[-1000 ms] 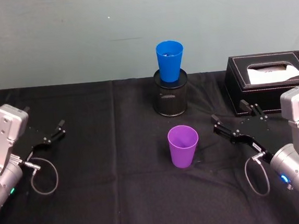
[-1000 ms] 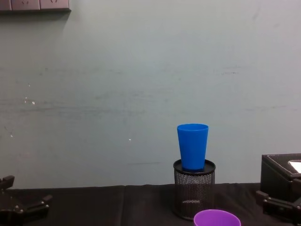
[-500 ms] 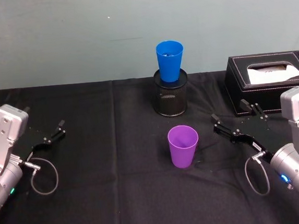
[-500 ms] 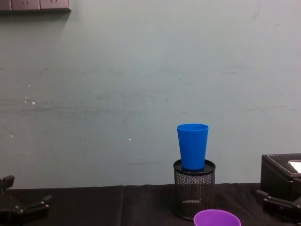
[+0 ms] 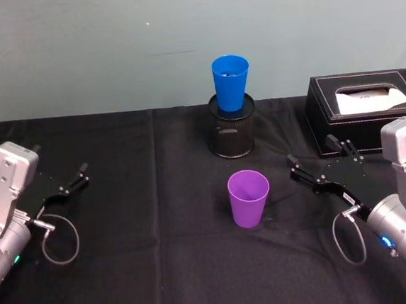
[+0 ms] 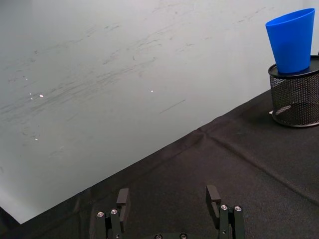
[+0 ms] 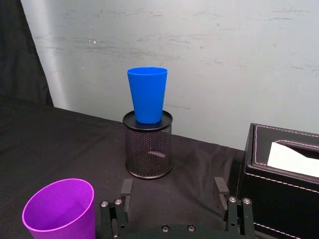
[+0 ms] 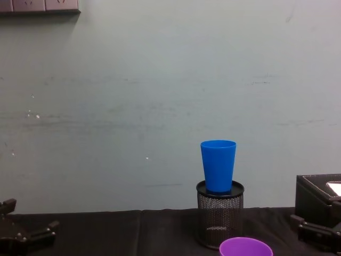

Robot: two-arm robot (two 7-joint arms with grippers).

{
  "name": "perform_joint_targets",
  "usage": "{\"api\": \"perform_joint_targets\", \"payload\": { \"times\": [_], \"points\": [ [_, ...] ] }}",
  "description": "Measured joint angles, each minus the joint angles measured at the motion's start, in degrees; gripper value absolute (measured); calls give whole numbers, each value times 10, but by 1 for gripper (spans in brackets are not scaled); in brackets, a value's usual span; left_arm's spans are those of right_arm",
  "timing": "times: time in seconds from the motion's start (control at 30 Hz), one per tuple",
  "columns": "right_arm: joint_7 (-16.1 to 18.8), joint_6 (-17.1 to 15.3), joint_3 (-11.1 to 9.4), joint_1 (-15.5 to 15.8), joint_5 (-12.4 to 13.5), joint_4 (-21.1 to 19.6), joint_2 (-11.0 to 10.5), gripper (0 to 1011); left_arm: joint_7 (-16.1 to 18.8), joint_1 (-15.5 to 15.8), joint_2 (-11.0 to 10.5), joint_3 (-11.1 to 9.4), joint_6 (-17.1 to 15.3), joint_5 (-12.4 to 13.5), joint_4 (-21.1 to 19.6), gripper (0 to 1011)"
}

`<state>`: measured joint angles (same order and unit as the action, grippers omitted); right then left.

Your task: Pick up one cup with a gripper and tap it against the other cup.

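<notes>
The purple cup (image 5: 249, 198) stands upright on the black tablecloth at the middle; it also shows as the purple cup (image 7: 60, 209) and its rim (image 8: 246, 246). Behind it, the blue cup (image 5: 231, 83) sits upright on the flat top of an upside-down black mesh pen holder (image 5: 233, 131). The blue cup (image 7: 147, 94) (image 6: 292, 42) (image 8: 218, 166) shows in three more views. My right gripper (image 5: 311, 151) (image 7: 173, 191) rests open and empty, right of the purple cup and apart from it. My left gripper (image 5: 60, 159) (image 6: 167, 196) lies open and empty at the far left.
A black tissue box (image 5: 366, 109) stands at the back right, just behind the right gripper. The pen holder (image 7: 148, 152) raises the blue cup off the table. A pale wall closes off the table's far edge. Open cloth lies between the left gripper and the cups.
</notes>
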<state>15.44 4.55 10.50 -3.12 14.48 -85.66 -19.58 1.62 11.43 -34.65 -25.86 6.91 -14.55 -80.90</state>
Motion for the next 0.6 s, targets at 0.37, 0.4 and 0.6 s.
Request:
{"api": "perform_joint_targets", "payload": {
  "times": [0.37,0.4,0.6],
  "points": [
    [0,0,0,0,0,0,0,1004,0,0,0,0,0,0,0,1000],
    [0,0,0,0,0,0,0,1004,0,0,0,0,0,0,0,1000],
    [-1,0,0,0,0,0,0,1004,0,0,0,0,0,0,0,1000]
  ]
}}
